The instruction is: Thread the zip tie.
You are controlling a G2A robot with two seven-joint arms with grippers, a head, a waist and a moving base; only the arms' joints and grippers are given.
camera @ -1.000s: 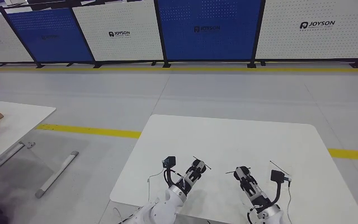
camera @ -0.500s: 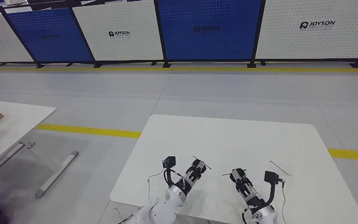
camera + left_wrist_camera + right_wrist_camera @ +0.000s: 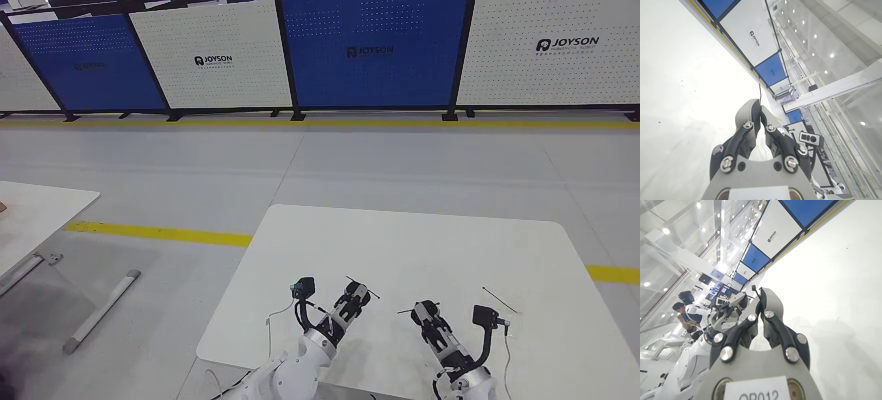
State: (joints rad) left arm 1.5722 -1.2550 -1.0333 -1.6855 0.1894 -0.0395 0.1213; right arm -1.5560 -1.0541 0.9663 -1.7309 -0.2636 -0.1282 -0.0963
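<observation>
The left gripper (image 3: 759, 107) is pressed shut on a thin black strap (image 3: 759, 92), which sticks straight out past the fingertips, as the left wrist view shows it. That view reveals one end of the strap. The right gripper (image 3: 761, 295) is likewise clamped tight, pinching a black zip tie (image 3: 754, 288) near its square head, which pokes out just beyond the pads. The head end can be made out clearly only in the right wrist view, which also shows the other arm's gripper a little farther off to the side. From the top view, both grippers hang low over the near part of the white table (image 3: 420, 240), side by side and apart from each other, each with a short dark sliver at its tip. No link between the two slivers can be made out there, so they are two separate ties. The top view adds a loose zip tie (image 3: 498, 298) lying flat on the table beside the right arm, and blue and white perforated panels (image 3: 370, 50) standing across the floor beyond.
</observation>
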